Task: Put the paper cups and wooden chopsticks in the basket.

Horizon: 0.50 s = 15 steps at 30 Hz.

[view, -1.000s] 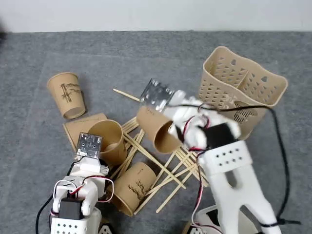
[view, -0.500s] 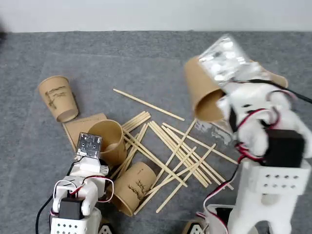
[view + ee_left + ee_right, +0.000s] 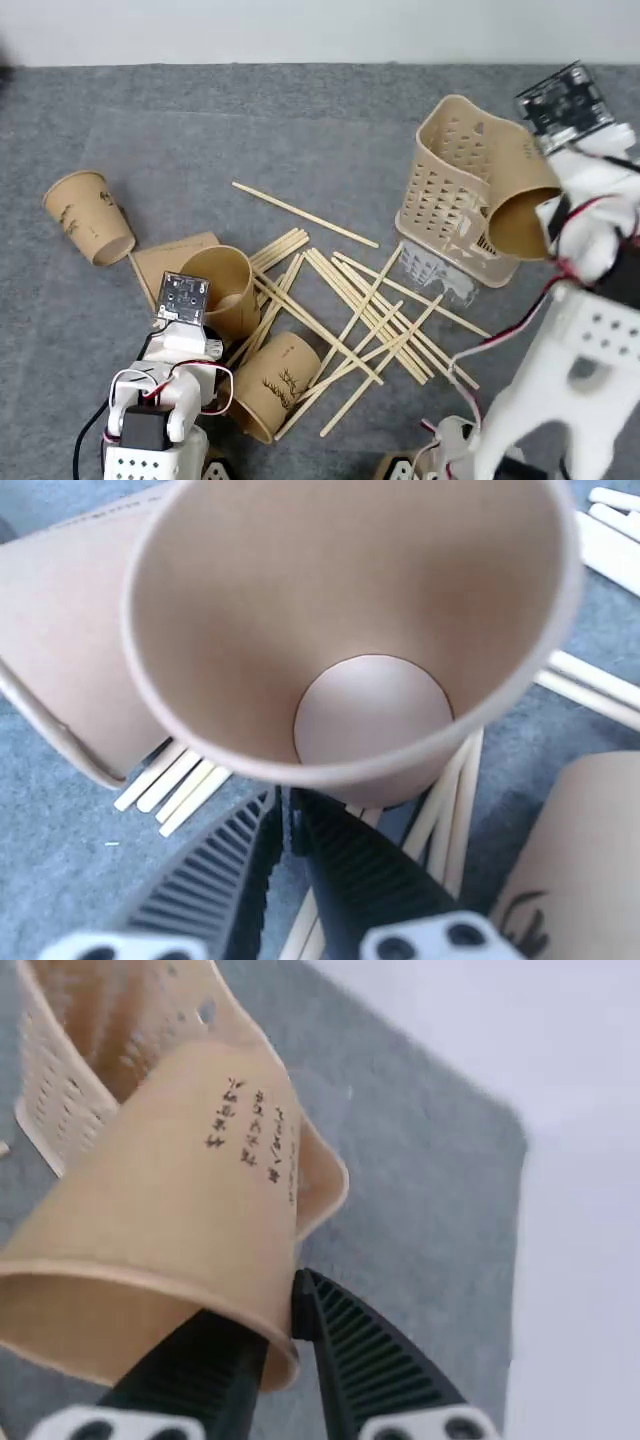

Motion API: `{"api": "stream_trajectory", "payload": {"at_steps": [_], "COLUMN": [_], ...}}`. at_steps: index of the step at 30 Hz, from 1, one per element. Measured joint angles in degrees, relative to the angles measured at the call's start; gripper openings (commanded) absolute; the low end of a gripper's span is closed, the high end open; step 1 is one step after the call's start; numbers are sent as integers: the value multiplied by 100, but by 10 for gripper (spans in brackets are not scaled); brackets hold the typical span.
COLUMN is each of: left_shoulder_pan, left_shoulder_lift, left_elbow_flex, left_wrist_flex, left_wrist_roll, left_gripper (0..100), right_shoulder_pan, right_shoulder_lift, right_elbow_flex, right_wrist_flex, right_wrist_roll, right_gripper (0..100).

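**A:** What is differing from a second ago?

**B:** The right hand (image 3: 270, 1310) has been swinging its carried cup (image 3: 515, 215) off the middle of the desk (image 3: 300, 120) and out to 2 o'clock, where it is now hanging against the basket (image 3: 440, 185). The stray cup (image 3: 85, 215) has been rolling outward too and is now lying on its side at 9 o'clock.

**A:** How is the right hand gripping?

**B:** Its fingers are closing tight on the cup's wall right at the rim. The cup is tilting with its mouth facing back toward the arm and its base leading over the basket. I am guessing that the rim grip is being used so the cup can drop in base first once the fingers are let go.

**A:** And the other arm?

**B:** The left hand (image 3: 285, 805) is sitting at 7 o'clock, shut on nothing by the near rim of the upright cup (image 3: 350, 630). That cup is standing on the desk among loose sticks, probably being lined up as the next load.

**A:** What is still waiting?

**B:** The chopsticks (image 3: 350, 310) are lying fanned across the centre. A lying cup (image 3: 275, 385) is resting among them at 6 o'clock and a flattened cup (image 3: 165, 258) is lying at 8 o'clock, so I am judging most of the job as still ahead
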Motion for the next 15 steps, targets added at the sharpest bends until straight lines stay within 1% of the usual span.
{"api": "stream_trajectory", "payload": {"at_steps": [4,10,12,15], "left_shoulder_pan": [0,0,0,0], "left_shoulder_lift": [0,0,0,0], "left_elbow_flex": [0,0,0,0], "left_wrist_flex": [0,0,0,0], "left_wrist_roll": [0,0,0,0], "left_gripper": [15,15,15,15], "right_shoulder_pan": [273,316,316,325], "right_shoulder_lift": [316,325,360,369], "right_elbow_flex": [0,-79,-185,-220], "right_wrist_flex": [-88,-114,-114,-114], "right_wrist_roll": [0,18,35,35], "right_gripper": [8,11,48,138]}}
